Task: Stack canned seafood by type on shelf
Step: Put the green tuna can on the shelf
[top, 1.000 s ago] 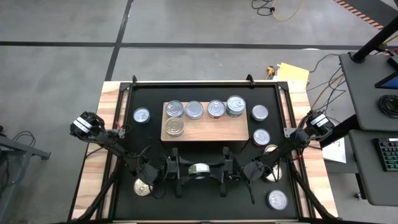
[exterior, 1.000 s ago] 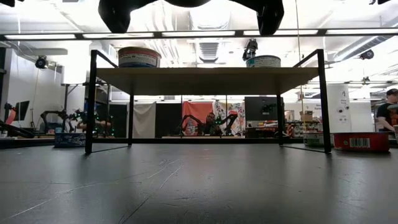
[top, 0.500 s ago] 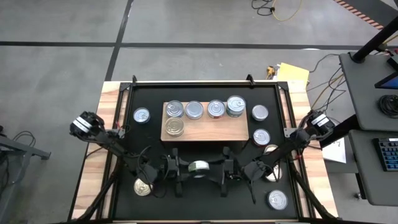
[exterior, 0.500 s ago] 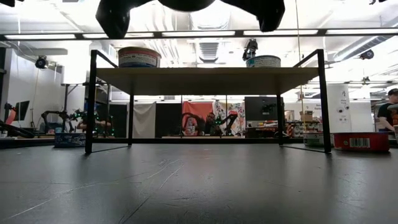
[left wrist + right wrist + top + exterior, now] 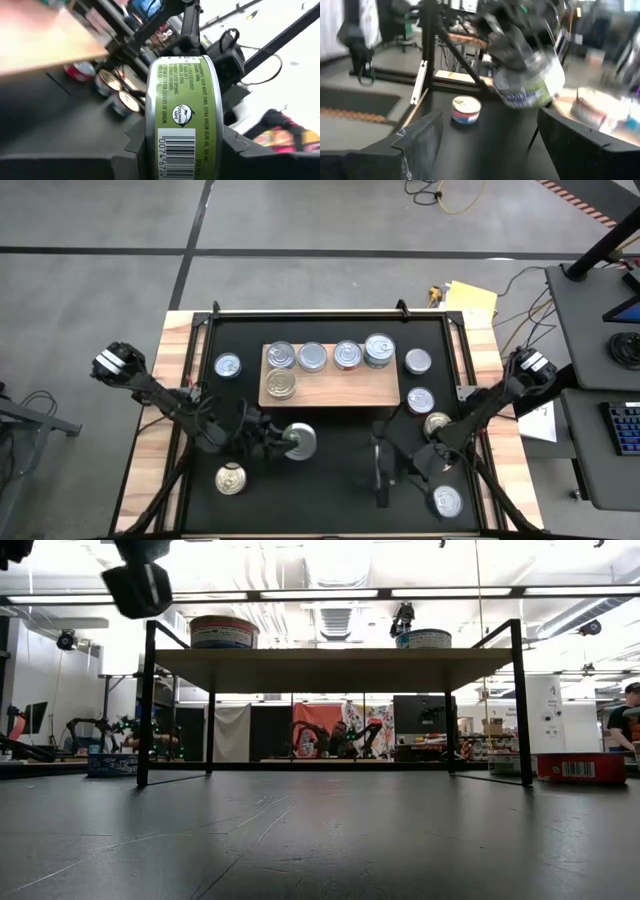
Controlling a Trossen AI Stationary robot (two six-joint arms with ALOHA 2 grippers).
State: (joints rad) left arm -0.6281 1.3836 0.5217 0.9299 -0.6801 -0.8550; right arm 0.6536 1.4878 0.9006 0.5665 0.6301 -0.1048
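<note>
Bare black tabletop mat (image 5: pixel 330 480) open between the two arms, front right of light-wood shelf board (image 5: pixel 345 393) free, silver-lidded round tins (image 5: pixel 419 380) crowding the right side

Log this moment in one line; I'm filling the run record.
left gripper: holds green-label tuna can | right gripper: open, empty | shelf: five cans

Green-label can (image 5: pixel 181 120): "DOLPHIN SAFE", barcode "0074672".
</note>
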